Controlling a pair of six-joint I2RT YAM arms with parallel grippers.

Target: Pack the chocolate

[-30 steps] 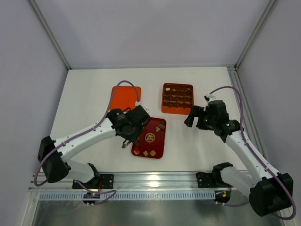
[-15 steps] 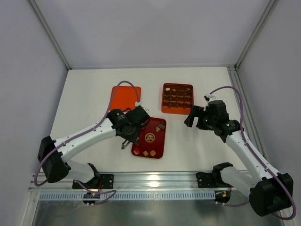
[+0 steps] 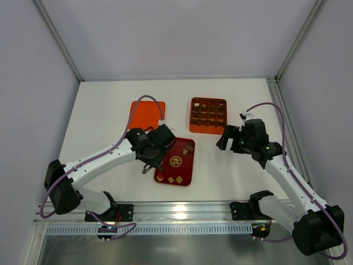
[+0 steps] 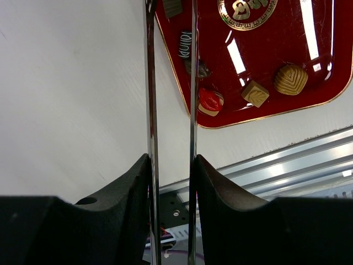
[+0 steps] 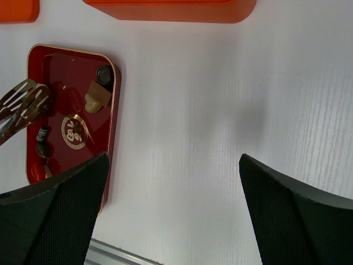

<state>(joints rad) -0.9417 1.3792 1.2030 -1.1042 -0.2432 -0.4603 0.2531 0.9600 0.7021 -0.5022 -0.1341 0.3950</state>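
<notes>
Right arm: slight drift only. The wrist and right claw point(image 3: 222, 142) sit a touch lower in the top view, nearer the arm bases, and the cable point(image 3: 265, 102) loop above them has dipped with them.

Left arm: the tongs point(image 3: 145, 169) in the left claw point(image 3: 149, 162) may have nudged a hair leftward, but the shift is too small to confirm.

Table point(image 3: 110, 110): white, faintly grained top.
Dark red tray point(image 3: 186, 165): rectangular, gold-rimmed, lying flat near the front edge.
Orange box point(image 3: 208, 131): square, gridded into cells, farther back and apart from the tray.
Orange lid point(image 3: 146, 116): flat, left of the box, with a gap between them.
</notes>
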